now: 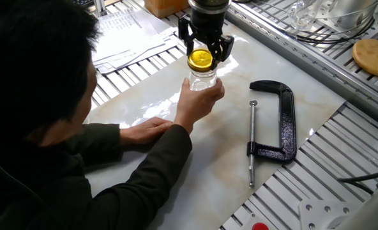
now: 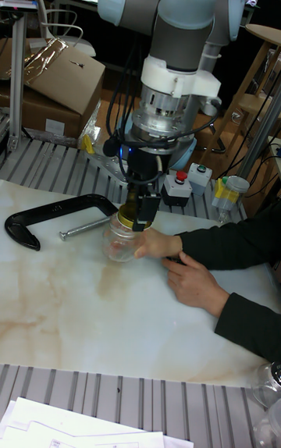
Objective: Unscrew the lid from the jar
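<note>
Two views give us the same moment: the gripper point(image 1: 204, 51) comes straight down from above, its black fingers closed on the lid point(image 1: 200, 59) at either side. That lid is a small round yellow-gold cap, shiny, sitting on the neck of the jar point(image 1: 202, 78). We see the jar as clear rounded glass, held from below and behind by a person's hand point(image 1: 200, 101), near the middle of the desk point(image 1: 202, 153). In the tall view the lid point(image 2: 127, 218) shows as a gold band just above the jar point(image 2: 121, 244), with the gripper point(image 2: 139, 211) around it.

Open room lies on the pale marbled desk toward the front edge and between the jar and the clamp point(image 1: 275, 121). We note the clamp, a black C-shaped metal piece with a long steel screw, lying flat well apart from the jar. The person's other hand point(image 1: 147, 131) rests flat on the slab, near the slotted aluminium rails at its edge. Printed sheets point(image 1: 128, 35) lie beyond; we cannot read their writing. A tan wooden disc point(image 1: 373, 57) sits far off on the rails.
</note>
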Controlling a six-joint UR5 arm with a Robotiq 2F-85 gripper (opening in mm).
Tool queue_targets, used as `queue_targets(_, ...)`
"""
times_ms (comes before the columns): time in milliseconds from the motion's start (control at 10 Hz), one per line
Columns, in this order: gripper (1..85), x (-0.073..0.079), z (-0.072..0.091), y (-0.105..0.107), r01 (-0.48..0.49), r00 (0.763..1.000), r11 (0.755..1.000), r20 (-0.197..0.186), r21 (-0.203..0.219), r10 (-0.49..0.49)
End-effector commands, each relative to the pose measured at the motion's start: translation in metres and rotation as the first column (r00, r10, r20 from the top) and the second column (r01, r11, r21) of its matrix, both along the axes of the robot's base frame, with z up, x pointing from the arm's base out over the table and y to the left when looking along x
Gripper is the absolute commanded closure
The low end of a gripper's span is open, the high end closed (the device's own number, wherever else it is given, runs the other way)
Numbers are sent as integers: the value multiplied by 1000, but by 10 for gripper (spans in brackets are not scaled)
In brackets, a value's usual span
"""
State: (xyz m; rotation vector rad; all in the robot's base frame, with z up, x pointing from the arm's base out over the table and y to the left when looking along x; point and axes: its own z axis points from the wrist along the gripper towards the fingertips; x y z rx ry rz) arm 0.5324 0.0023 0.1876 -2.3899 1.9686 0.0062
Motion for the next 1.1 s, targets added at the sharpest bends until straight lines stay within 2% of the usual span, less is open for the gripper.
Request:
queue_targets(0, 847, -9, 15, 19, 206, 977, 976, -67, 66, -202)
queue_targets(100, 847, -10, 19, 22, 357, 932, 932, -87, 62, -351)
queue_targets(200, 847, -2, 22, 25, 551, 833, 834, -86, 42, -546)
queue_targets(300, 847, 9, 24, 31, 725, 688, 687, -77, 42, -721)
queue_targets(400, 847, 16, 22, 37, 831, 555, 555, -87, 25, -827)
queue_targets(500, 847, 24, 17, 39, 874, 485, 485, -79, 15, -871)
queue_targets(600, 847, 35, 10, 40, 904, 427, 428, -63, 8, -902)
queue_targets(700, 847, 44, 1, 50, 927, 374, 375, -74, 6, -924)
queue_targets(800, 847, 51, -12, 63, 943, 332, 333, -105, 7, -937)
queue_targets(900, 847, 55, -28, 73, 952, 304, 307, -130, -2, -944)
queue_targets(1000, 847, 60, -48, 71, 948, 314, 317, -98, -17, -944)
